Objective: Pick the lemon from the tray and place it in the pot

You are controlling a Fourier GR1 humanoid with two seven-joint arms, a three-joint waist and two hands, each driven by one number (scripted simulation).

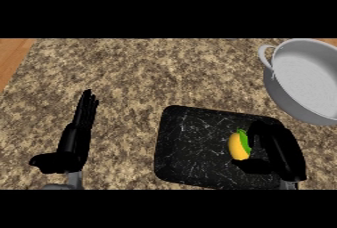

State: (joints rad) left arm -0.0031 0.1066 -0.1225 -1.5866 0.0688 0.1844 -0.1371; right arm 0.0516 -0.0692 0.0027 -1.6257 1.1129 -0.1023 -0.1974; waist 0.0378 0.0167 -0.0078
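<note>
A yellow lemon (237, 146) with a green patch lies on the right part of a black marbled tray (194, 147) near the counter's front. My right hand (281, 150) is over the tray's right side, with its fingers curled round the lemon's far end and its thumb below the lemon. The grey pot (309, 80) stands at the far right, beyond the tray, with nothing inside it. My left hand (76, 133) rests at the left, fingers straight and pointing away, holding nothing.
The speckled granite counter (132, 75) stretches between the tray and the far edge. A strip of wooden floor (13, 53) shows at the top left corner. The pot's handle (265, 53) sticks out on its left side.
</note>
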